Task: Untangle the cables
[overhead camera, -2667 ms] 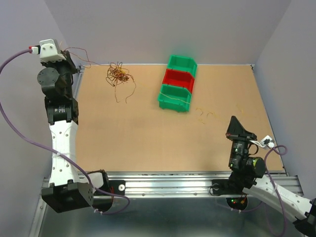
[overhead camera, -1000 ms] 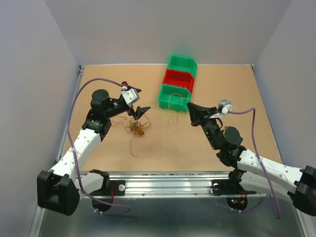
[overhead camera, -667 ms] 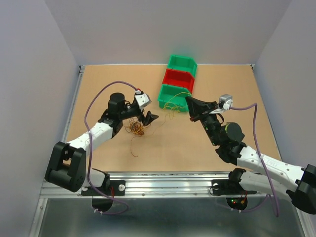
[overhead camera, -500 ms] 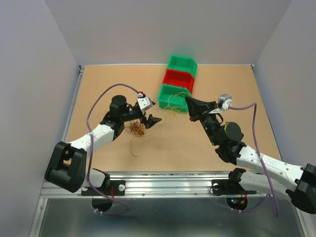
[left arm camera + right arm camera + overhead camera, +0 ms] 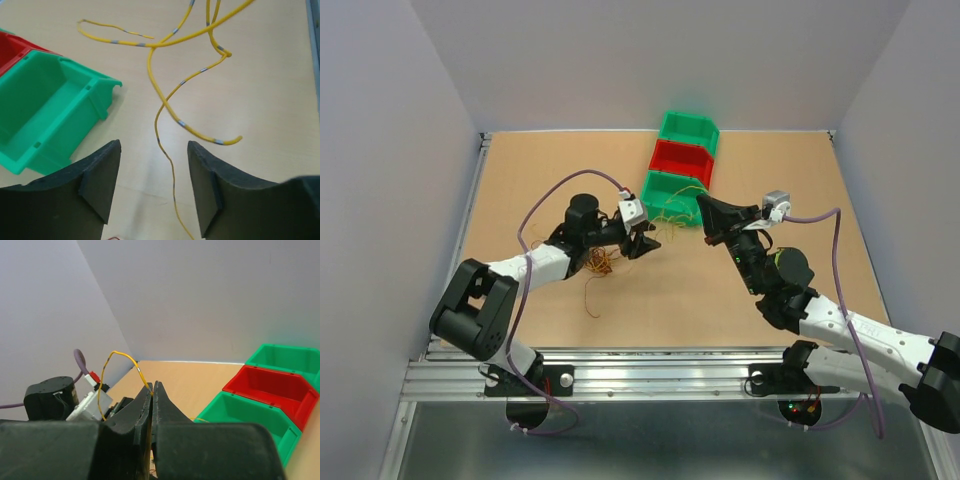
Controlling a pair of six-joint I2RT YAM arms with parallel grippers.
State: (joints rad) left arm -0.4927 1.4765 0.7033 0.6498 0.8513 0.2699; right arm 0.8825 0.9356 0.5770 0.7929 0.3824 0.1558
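Note:
The cables show as a brown-orange tangle (image 5: 597, 262) on the table under my left forearm, plus one yellow cable (image 5: 670, 228) stretched toward the bins. My right gripper (image 5: 703, 205) is shut on that yellow cable (image 5: 117, 357), which arches up out of its closed tips (image 5: 152, 389). My left gripper (image 5: 645, 242) hovers low over the table just left of the near green bin. In the left wrist view the yellow, grey-banded cable (image 5: 172, 175) runs between my open left gripper's (image 5: 154, 185) fingers without touching either one.
Three bins stand in a row at the back centre: a near green bin (image 5: 672, 192), a red bin (image 5: 682, 158) and a far green bin (image 5: 690, 128). The near green bin (image 5: 45, 115) is close on my left gripper's left. A loose strand (image 5: 588, 300) trails toward the front.
My left gripper has reached further right, from over the tangle to the yellow cable beside the near green bin. The right gripper has held its place, still shut on the cable.

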